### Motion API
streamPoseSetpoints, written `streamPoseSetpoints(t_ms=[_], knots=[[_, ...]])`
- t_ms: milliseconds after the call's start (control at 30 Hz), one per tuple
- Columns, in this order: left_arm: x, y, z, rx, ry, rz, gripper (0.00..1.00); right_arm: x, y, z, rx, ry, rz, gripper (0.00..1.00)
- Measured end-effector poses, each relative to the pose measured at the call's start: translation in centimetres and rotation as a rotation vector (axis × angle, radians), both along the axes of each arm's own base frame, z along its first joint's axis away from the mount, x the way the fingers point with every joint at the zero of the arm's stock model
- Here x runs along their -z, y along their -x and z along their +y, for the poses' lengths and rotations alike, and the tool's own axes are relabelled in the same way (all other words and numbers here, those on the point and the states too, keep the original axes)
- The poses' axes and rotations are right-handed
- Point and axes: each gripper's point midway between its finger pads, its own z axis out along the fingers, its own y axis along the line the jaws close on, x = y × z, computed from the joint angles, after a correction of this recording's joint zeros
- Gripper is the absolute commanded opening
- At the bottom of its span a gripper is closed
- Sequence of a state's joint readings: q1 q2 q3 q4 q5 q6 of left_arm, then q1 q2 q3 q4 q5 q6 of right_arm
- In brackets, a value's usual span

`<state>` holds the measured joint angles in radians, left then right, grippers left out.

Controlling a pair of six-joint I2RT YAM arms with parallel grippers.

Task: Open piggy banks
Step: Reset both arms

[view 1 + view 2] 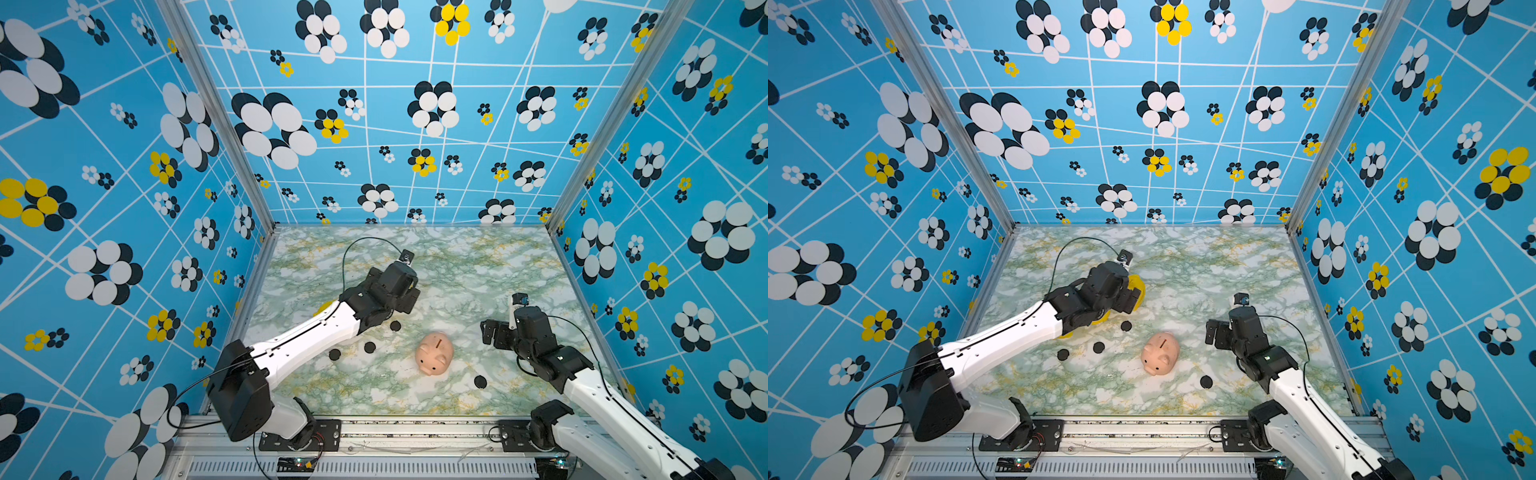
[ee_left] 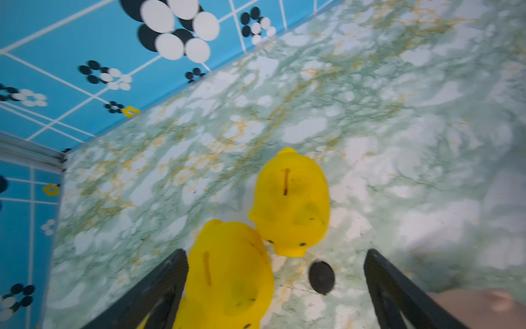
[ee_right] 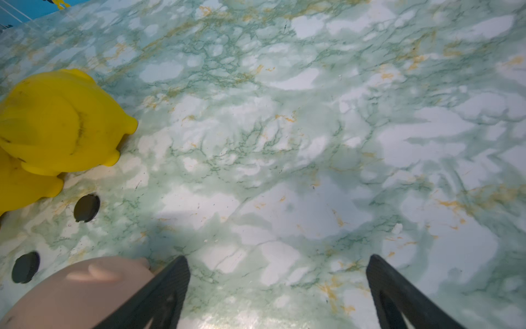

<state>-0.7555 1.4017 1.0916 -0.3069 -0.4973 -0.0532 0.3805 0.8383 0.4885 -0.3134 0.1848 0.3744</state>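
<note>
Three yellow piggy banks stand upright in a row under my left arm and wrist. In the left wrist view the middle one sits between the fingers of my open left gripper, close against one finger. The farthest one lies just beyond the tips. In the top views my left arm hides most of them; only a yellow edge shows. The pink piggy bank stands upright mid-table, slot up. My right gripper hangs open to its right, over bare table, with the pink piggy bank beside one finger.
Loose black discs lie on the marble table: three in a row between my left arm and the pink pig, and one near the front right. One disc lies between my left fingers. Blue patterned walls enclose three sides.
</note>
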Motion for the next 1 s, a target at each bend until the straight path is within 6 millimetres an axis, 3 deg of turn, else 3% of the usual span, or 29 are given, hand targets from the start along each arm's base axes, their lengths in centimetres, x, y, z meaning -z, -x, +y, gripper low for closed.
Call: streamPoseSetpoints(t_ms=[133, 267, 367, 500, 667, 900, 1000], knots=[[2.0, -2.1, 8.1, -0.192, -0.086, -0.057, 0.99, -0.9, -1.9, -1.1, 0.013, 0.122, -0.071, 0.99], [3.8, -2.5, 16.5, -0.391, -0.079, -0.094, 0.99, -1.7, -3.2, -2.1, 0.031, 0.213, -0.159, 0.99], [4.9, -1.6, 20.3, -0.472, -0.059, -0.162, 0.99, -2.0, -3.6, -2.5, 0.036, 0.255, -0.201, 0.99], [7.1, -0.9, 22.4, -0.500, -0.033, -0.186, 0.99, -2.7, -4.4, -2.7, 0.045, 0.289, -0.239, 0.99], [7.8, -2.3, 23.0, -0.497, 0.043, -0.236, 0.99, -2.5, -5.2, -3.0, 0.043, 0.346, -0.277, 0.99], [8.3, -3.9, 22.6, -0.459, 0.157, -0.284, 0.99, 1.2, -4.6, -4.0, 0.053, 0.415, -0.314, 0.99], [8.8, -4.6, 23.0, -0.464, 0.203, -0.295, 0.99, 2.0, -4.9, -4.3, 0.058, 0.447, -0.339, 1.00]])
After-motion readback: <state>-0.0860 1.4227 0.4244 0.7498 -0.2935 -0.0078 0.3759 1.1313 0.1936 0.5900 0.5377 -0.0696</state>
